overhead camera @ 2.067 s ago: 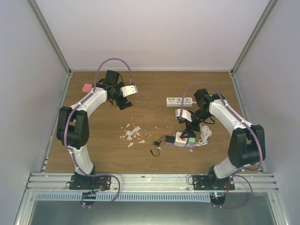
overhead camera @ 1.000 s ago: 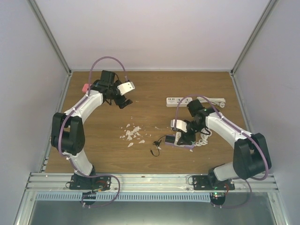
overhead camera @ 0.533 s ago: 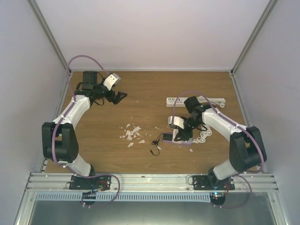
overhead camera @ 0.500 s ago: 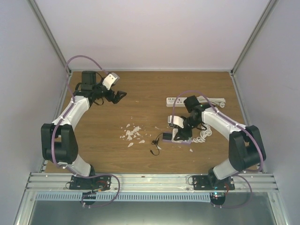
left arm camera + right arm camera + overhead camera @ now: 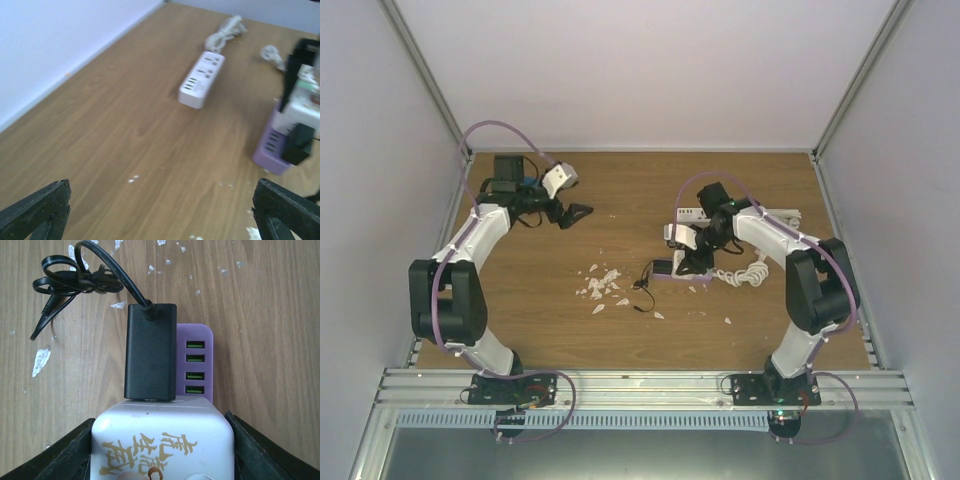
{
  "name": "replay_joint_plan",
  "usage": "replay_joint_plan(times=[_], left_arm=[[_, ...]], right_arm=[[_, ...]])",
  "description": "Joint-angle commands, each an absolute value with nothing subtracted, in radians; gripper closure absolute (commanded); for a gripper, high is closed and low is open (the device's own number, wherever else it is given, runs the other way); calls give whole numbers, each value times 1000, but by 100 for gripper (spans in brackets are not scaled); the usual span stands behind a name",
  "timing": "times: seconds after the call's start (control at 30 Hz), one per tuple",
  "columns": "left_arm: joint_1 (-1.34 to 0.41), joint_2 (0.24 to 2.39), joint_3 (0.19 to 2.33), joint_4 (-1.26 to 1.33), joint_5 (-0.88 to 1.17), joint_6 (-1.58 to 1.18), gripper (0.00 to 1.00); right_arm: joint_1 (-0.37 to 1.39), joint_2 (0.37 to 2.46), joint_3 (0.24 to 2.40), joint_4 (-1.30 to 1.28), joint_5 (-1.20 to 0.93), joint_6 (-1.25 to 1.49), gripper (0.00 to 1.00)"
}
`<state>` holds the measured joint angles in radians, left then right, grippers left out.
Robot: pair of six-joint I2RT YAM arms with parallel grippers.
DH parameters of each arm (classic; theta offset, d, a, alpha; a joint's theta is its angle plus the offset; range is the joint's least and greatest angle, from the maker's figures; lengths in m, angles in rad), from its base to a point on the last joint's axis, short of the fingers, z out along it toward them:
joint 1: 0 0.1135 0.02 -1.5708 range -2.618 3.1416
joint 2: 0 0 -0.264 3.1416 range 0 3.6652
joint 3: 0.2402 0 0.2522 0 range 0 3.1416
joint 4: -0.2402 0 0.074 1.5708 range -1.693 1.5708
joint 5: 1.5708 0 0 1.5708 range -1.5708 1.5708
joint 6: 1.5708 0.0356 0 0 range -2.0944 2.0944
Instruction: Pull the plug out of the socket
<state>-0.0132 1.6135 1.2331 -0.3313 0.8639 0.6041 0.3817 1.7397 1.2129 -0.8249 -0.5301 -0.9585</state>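
The wooden table (image 5: 520, 320) carries everything. The left arm (image 5: 470, 235) reaches to the far left, and its gripper (image 5: 578, 211) hangs above the wood with its fingers spread wide and nothing between them. The right arm (image 5: 770, 232) bends in toward the middle of the table. A white power strip (image 5: 201, 79) lies at the far right, just beyond the right gripper (image 5: 160, 450). That gripper's two fingers sit against either side of a white block on the purple socket (image 5: 195, 365), and seem to clamp it. The black plug (image 5: 150, 350) is still seated in the socket, at the centre-right of the table. Its cable (image 5: 75, 277) is bunched beside it. White scraps (image 5: 600, 285) lie to the left of the socket.
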Motion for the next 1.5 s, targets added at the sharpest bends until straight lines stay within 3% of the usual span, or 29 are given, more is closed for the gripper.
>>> replay_joint_plan(times=[0.0,0.27,0.57,0.83,1.03,1.23,1.47], left_arm=[[-89,1619,1163,-362,973,761,1],[-240,1723,1129,-242,974,738,3],[-328,1865,1193,-209,989,763,9],[-396,1831,1180,-237,1011,840,13],[-421,1784,1077,-95,1011,733,16],[-472,1767,1003,-63,1003,762,18],[-479,1800,956,103,947,628,22]], right_arm=[[404,1776,1270,-785,-575,-1029,46],[402,1781,1308,-861,-581,-1097,17],[391,1778,1332,-920,-569,-1109,8],[348,1763,1279,-902,-570,-1116,5],[345,1756,1230,-825,-586,-1103,2],[345,1791,1232,-805,-600,-1094,7],[357,1801,1212,-782,-607,-1096,20]])
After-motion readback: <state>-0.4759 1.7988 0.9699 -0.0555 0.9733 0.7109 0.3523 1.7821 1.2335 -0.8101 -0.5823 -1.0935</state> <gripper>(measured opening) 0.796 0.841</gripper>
